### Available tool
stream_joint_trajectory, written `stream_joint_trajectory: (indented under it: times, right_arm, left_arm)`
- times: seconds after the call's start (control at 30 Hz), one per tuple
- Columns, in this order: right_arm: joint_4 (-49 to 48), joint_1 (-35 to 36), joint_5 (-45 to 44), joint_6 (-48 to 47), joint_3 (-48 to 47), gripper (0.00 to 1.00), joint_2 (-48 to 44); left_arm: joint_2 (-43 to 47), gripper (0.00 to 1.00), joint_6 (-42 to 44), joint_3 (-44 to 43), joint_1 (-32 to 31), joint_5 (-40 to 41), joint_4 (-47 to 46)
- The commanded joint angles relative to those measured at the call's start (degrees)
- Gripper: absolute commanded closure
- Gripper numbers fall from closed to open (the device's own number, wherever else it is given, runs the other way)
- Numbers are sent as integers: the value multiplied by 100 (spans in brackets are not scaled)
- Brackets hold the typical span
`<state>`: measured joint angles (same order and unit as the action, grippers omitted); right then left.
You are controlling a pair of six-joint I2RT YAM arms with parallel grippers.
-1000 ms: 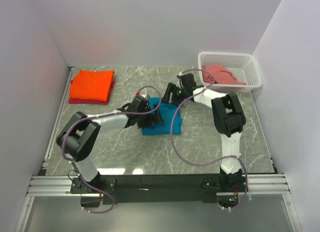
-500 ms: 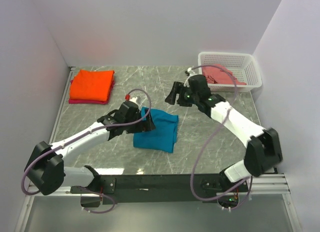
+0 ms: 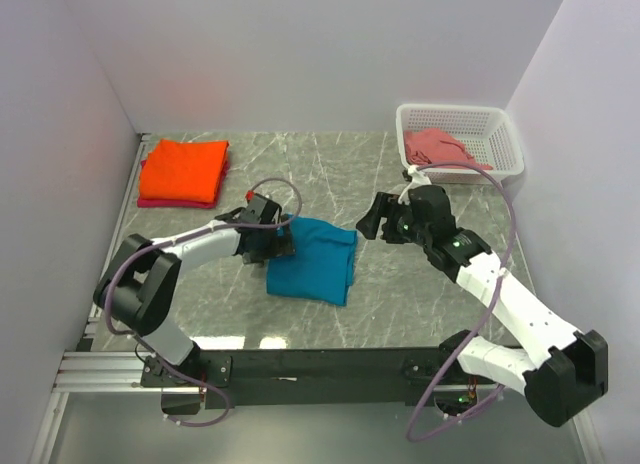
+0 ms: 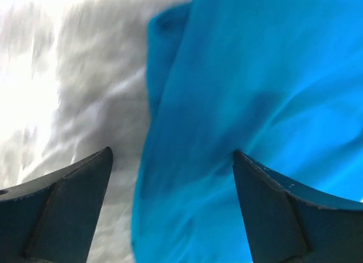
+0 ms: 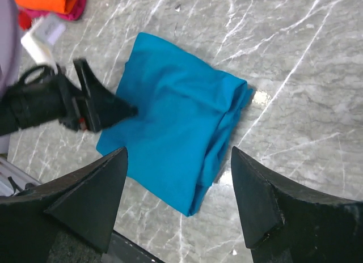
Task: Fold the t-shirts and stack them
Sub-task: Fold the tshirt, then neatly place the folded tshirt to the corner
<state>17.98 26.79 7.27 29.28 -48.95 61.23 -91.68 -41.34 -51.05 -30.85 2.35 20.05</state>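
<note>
Teal-blue shirt [image 3: 312, 262] sits folded mid-table, nobody gripping it

The left gripper [image 4: 171, 154] is spread wide, straddling the shirt's left edge. My guess is it's lining up a pinch to carry it to the orange shirt [image 3: 185, 170] pile. The right gripper [image 5: 179, 152] is also spread, holds nothing, and hangs off to the right out of the way. The left wrist view is blurry, so I can't tell if the pads touch cloth. The magenta shirt [image 3: 150, 202] is just a sliver under the orange one, and the salmon-pink shirt [image 3: 440, 146] is half hidden in the basket [image 3: 505, 134].
</note>
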Motion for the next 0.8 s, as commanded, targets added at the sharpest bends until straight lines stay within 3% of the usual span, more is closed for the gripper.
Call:
stream_joint_trajectory:
  times: [0.0,0.13,0.3,0.37,0.4,0.43,0.53,0.77]
  right_arm:
    - [-31,-59,-85,-62,69,20,-313]
    - [13,-86,-112,-54,175,20,-445]
    - [4,-138,-138,-89,272,20,-586]
    - [13,-139,-147,-106,307,20,-604]
    - [4,-156,-147,-115,333,20,-612]
    - [13,-156,-147,-124,351,20,-621]
    - [13,-209,-217,-177,421,20,-674]
    - [294,-270,-893,-335,553,20,-884]
  left_arm:
    - [-297,9,91,-370,-61,204,-143]
    - [-710,31,21,-625,-237,599,25]
    - [-1115,50,-93,-942,-597,1126,384]
    - [-1282,65,-128,-986,-624,1198,385]
    - [-1343,77,-146,-1064,-624,1224,420]
    - [-1466,99,-181,-1117,-624,1363,481]
    - [-1660,99,-216,-1469,-624,1776,796]
    - [-1502,99,90,-2348,-606,4208,1396]
